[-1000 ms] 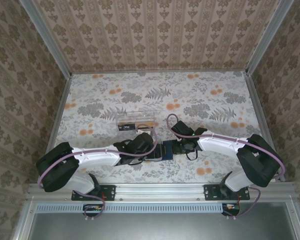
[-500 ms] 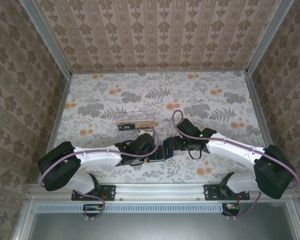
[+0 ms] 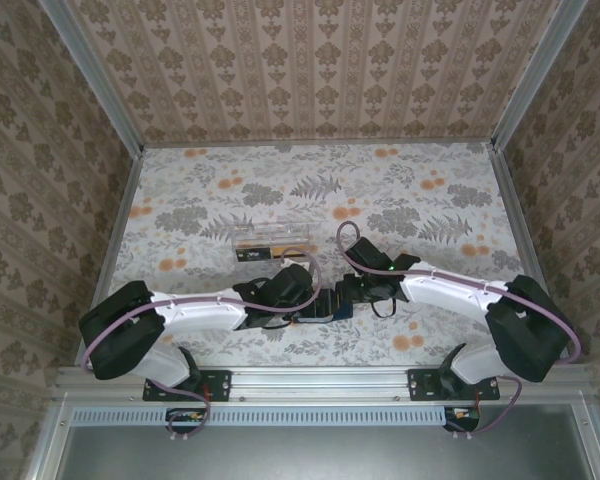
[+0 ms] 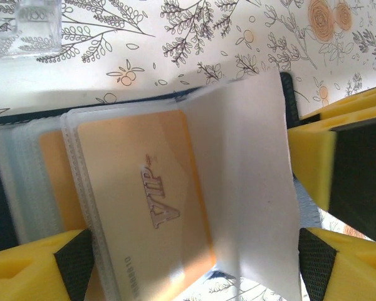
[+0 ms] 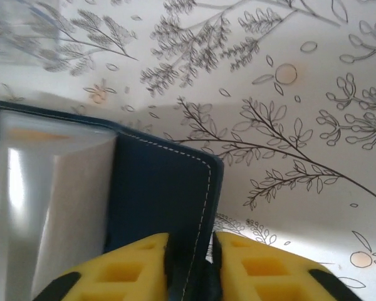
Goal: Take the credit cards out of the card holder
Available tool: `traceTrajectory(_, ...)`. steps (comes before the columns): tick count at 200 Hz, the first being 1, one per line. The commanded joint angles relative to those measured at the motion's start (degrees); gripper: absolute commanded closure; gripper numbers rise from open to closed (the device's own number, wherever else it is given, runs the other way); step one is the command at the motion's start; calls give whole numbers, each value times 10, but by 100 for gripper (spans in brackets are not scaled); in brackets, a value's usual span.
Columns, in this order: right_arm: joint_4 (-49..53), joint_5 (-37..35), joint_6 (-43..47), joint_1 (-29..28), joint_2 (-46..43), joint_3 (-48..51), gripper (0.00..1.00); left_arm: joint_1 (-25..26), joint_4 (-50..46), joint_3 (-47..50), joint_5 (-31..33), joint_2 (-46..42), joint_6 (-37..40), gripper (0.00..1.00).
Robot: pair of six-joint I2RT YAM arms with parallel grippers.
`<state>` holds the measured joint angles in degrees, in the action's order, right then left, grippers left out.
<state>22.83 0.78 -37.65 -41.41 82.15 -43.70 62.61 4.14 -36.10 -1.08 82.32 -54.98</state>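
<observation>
The right hand (image 5: 191, 266) is clamped on the stitched edge of the small dark navy bifold card holder (image 5: 156, 188), with the cover pinched between its two yellow fingers (image 5: 257, 263). Just to the left of that grip, a stack of clear plastic sleeves (image 5: 44, 207) fans out of the open holder. The left hand (image 4: 194, 269) meets the holder from the opposite side. Its yellow fingers (image 4: 25, 273) stand wide apart with the sleeves lying between them; whether the pads press on the sleeves cannot be told. In the gap between those fingers sits an orange-gold plastic card (image 4: 144, 207) lettered "VIP", inside a sleeve, and a blank white leaf (image 4: 250, 175) is folded over beside it. The holder lies between the two hands on the floral-patterned desk (image 3: 420, 190). Beyond the left hand, apart from the holder, stands a clear rectangular plastic box (image 3: 270, 240).
</observation>
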Motion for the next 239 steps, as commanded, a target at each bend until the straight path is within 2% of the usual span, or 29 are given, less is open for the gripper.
traceTrajectory(1, -10, 0, 0, -2, 11, 11, 81, 5, -25, -19, 6, -21, 22, 14)
traceTrajectory(57, -16, 0, -1, -2, 16, 15, 82, 6, -90, -46, 32, -58, 42, 13)
traceTrajectory(88, -16, -1, -1, -2, 19, 14, 82, 6, -96, -47, 38, -70, 51, 13)
traceTrajectory(177, -15, 4, -2, -2, 15, 13, 82, 2, -47, -33, 20, -11, 34, 13)
traceTrajectory(220, -22, 6, -5, -2, 18, 16, 82, 11, -31, -65, 0, 32, 42, 14)
traceTrajectory(239, -22, 7, -5, -2, 15, 16, 81, 15, -44, -75, 10, 37, 44, 14)
